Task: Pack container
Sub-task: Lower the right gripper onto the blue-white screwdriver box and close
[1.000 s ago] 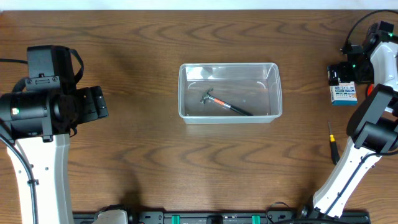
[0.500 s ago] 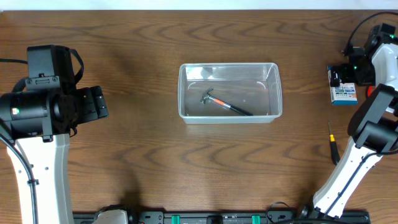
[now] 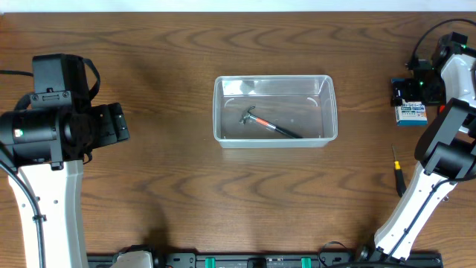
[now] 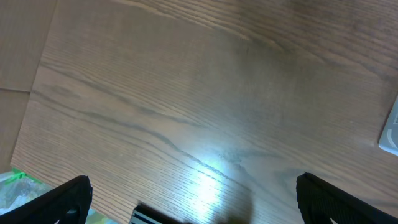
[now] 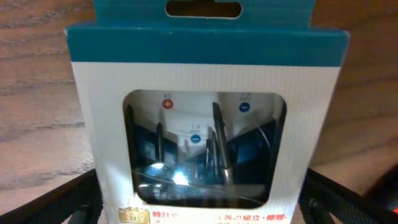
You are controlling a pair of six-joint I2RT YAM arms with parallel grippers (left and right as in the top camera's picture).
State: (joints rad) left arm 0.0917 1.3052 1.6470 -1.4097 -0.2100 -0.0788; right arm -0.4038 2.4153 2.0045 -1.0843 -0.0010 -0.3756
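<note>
Overhead: the container (image 3: pixel 275 112) sits at the middle of the table (image 3: pixel 171 193), long side running left to right, upright, with a hammer (image 3: pixel 269 124) lying slantwise on its floor. Left gripper (image 3: pixel 111 123) hangs over bare wood well to the left of the container; its opening cannot be read from here. Right gripper (image 3: pixel 410 89) is at the far right edge, over the far end of a small blue-and-white box (image 3: pixel 411 112). A screwdriver (image 3: pixel 399 176) lies on the wood nearer the front, apart from the box. Left wrist: two fingers (image 4: pixel 68 198) at the lower corners, spread wide, bare wood between them, nothing held; a corner of the container shows at the right edge (image 4: pixel 390 127). Right wrist: the box (image 5: pixel 205 81) fills the view, small driver bits behind its clear window. Fingers (image 5: pixel 68 199) stand wide on either side of the box's lower end; contact with its sides cannot be told.
</note>
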